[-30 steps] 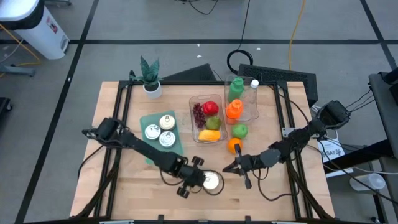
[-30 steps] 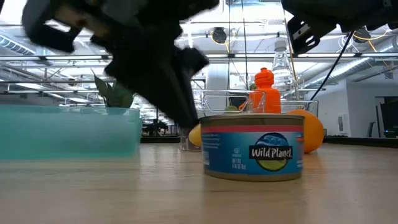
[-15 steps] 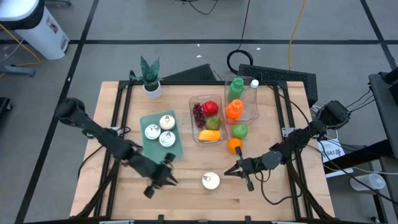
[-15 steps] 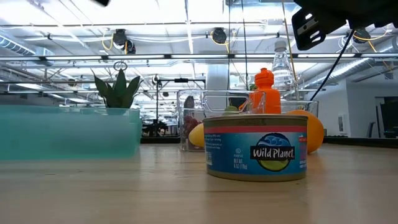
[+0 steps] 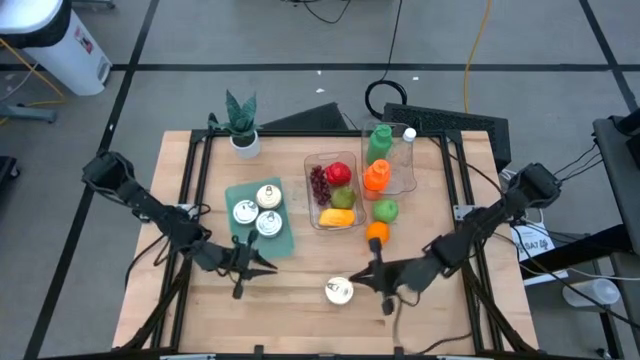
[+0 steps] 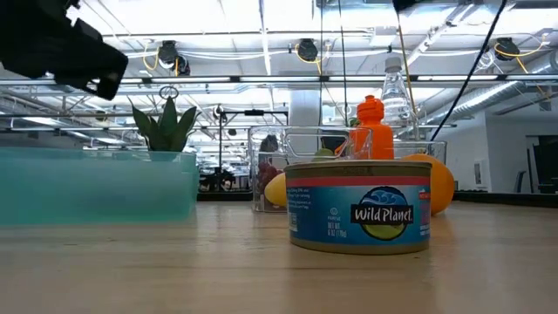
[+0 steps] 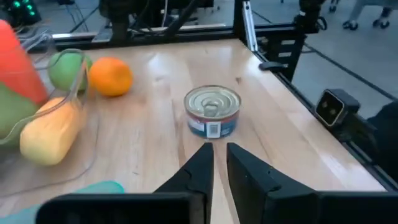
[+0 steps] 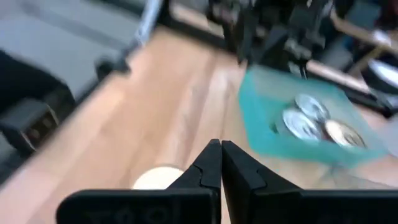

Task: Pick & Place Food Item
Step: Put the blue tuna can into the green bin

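A tuna can (image 5: 339,291) with a blue and red label (image 6: 357,206) stands upright on its base on the wooden table, near the front edge. My left gripper (image 5: 268,264) is shut and hangs left of the can, pointing at it across bare wood; its own view shows the can (image 7: 213,111) beyond the fingertips (image 7: 219,155). Just right of the can, my right gripper (image 5: 366,273) is shut and raised above the table, and the can's rim (image 8: 158,177) shows beside its fingers. Neither gripper touches the can.
A teal tray (image 5: 285,238) holding three cans lies left of centre. A clear box (image 5: 312,190) holds grapes, an apple and other fruit. An orange (image 5: 377,234), a green apple (image 5: 385,210), bottles (image 5: 378,145) and a potted plant (image 5: 240,120) stand farther back.
My left gripper has drawn back from beside the can toward the table's left edge and now points more level. My right gripper has risen and turned a little near the can's right side. The can has stayed in place.
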